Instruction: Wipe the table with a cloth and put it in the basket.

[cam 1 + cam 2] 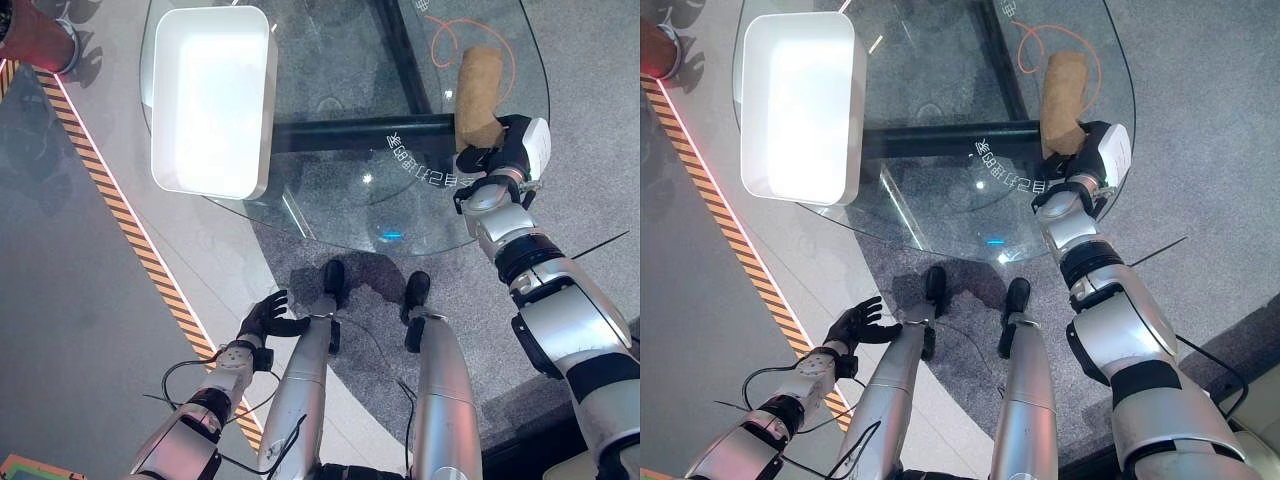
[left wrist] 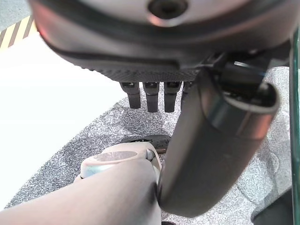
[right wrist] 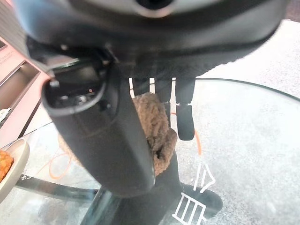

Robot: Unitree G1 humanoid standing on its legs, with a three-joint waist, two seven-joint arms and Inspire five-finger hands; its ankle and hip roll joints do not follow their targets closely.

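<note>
A brown fuzzy cloth [image 1: 478, 85] lies rolled lengthwise on the right part of the round glass table [image 1: 340, 195]. My right hand [image 1: 515, 145] sits at the cloth's near end. In the right wrist view its thumb [image 3: 103, 136] and fingers [image 3: 185, 119] are curled round the cloth [image 3: 154, 124], which rests on the glass. A white rectangular basket [image 1: 263, 125] stands on the table's left part, well away from the cloth. My left hand [image 1: 265, 318] hangs off the near table edge, at about the height of the table top, fingers relaxed and holding nothing.
A thin orange cord [image 1: 440, 45] loops by the far end of the cloth. A dark bar [image 1: 360, 130] runs under the glass. Yellow-black striped tape [image 1: 130, 225] crosses the floor on the left, and a red object [image 1: 35, 35] stands at the far left.
</note>
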